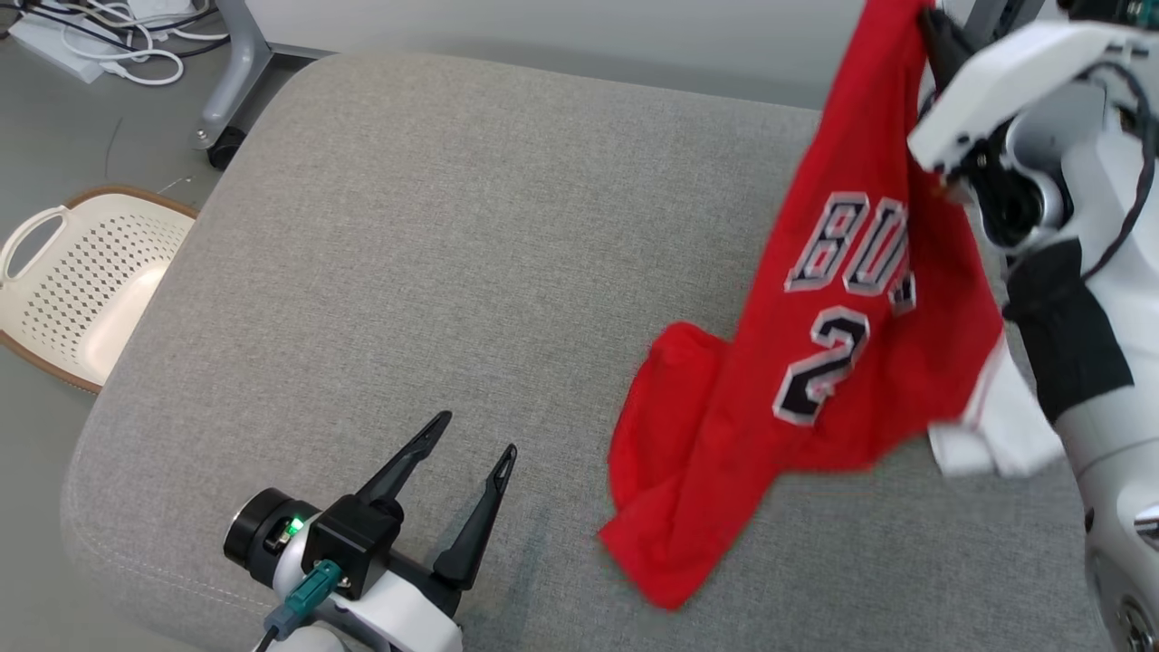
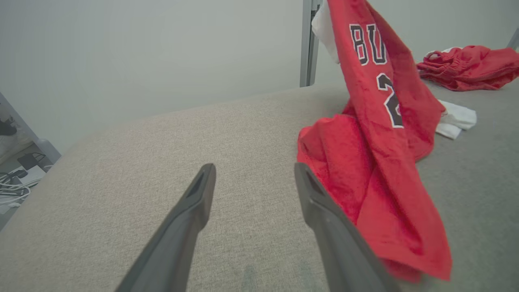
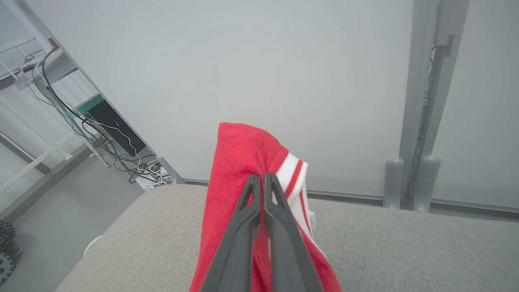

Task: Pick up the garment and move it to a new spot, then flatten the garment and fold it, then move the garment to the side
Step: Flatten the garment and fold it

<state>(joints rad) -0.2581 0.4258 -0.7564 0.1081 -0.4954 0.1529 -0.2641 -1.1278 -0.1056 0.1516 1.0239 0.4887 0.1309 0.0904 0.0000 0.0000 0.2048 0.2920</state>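
- Garment [image 1: 815, 362]: a red jersey with white-edged dark lettering, "BU" above a "2". It is on the right part of the grey cushion [image 1: 453, 272], with its upper end lifted and its lower end bunched on the fabric.
- Right gripper [image 3: 261, 176]: fingers pressed together, pinching a red fold of the garment [image 3: 235, 162] beside its red-and-white striped trim.
- Left gripper [image 1: 477, 435]: fingers spread and holding nothing, low over the cushion's near edge. In its wrist view, the left gripper [image 2: 254, 168] has one finger just beside the hem of the garment [image 2: 377, 162]; contact cannot be judged.
- Surroundings: a white piece of cloth [image 2: 454, 117] lies against the garment's far side; whether it belongs to the jersey cannot be told. A second heap of red fabric [image 2: 470, 67] rests further back on the cushion, well apart.
- Floor, robot's left: a cream perforated basket [image 1: 90, 281], a grey frame leg [image 1: 231, 81] and white cables [image 1: 118, 36].
- Orientation: the long axis runs from the pinched top down and leftward to the crumpled hem, with the lettering facing the head camera.
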